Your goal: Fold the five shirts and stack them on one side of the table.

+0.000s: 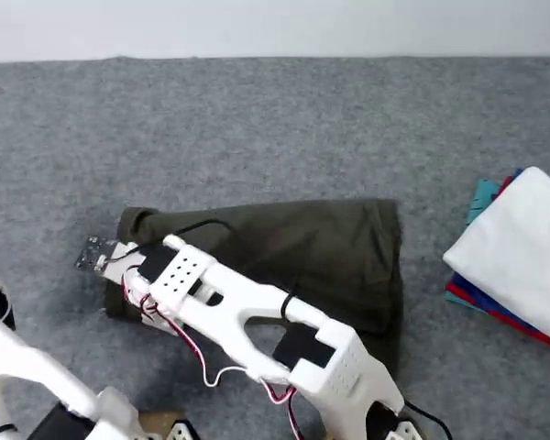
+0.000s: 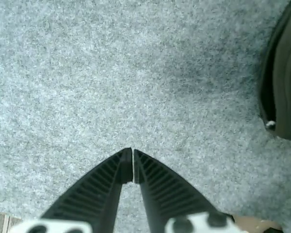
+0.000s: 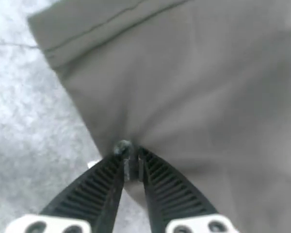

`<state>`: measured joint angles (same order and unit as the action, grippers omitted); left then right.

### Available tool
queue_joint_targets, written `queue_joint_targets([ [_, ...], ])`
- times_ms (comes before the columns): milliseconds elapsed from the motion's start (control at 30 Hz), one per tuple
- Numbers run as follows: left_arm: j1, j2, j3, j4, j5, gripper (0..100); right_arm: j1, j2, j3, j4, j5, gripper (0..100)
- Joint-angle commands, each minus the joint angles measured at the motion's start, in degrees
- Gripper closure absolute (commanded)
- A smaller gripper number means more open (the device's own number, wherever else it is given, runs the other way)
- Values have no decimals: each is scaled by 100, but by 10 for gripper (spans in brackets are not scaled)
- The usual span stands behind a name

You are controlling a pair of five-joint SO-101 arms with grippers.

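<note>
Olive shirt [image 1: 330,257], partly folded, mid-table; folded stack [image 1: 518,252] lies well apart from it.
Right gripper [image 3: 130,160] clamped on the shirt's edge; left gripper [image 2: 133,162] closed, empty, near the shirt. Risk: the thin single-point pinch may slip, dragging the fabric askew.

shirt [image 1: 330,247]: centre of table [image 1: 257,119] | stack [image 1: 518,252]: right edge, well apart

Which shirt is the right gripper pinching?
The dark olive shirt, lying alone in the middle; the right gripper is shut on its edge. The others sit stacked off to one side, white shirt on top.
</note>
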<state>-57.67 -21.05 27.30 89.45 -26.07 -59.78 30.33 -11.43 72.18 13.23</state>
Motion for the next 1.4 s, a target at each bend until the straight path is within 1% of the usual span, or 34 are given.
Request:
queue_joint_targets([
  [0,9,-193,-22,-88,44,985,409,-312,-686,233,-70,978],
  [333,0,-202,-22,-88,44,985,1455,-769,-932,1640,-26,978],
  [500,-18,-193,-13,-88,44,985,1675,-716,-879,2396,-35,978],
  [767,-18,-193,-4,-79,44,985,1895,163,-369,2360,-53,978],
  [933,9,-229,145,-79,44,985,1903,215,-369,2914,-26,978],
  [1033,9,-229,233,-88,44,985,1991,215,-308,3064,97,978],
  [1167,9,-229,259,-79,44,985,2097,-31,-246,3073,352,987],
  [1300,9,-237,259,-62,44,985,2062,-787,-273,3029,334,986],
  [1367,9,-237,259,-44,44,985,2053,-1086,-308,2809,334,984],
])
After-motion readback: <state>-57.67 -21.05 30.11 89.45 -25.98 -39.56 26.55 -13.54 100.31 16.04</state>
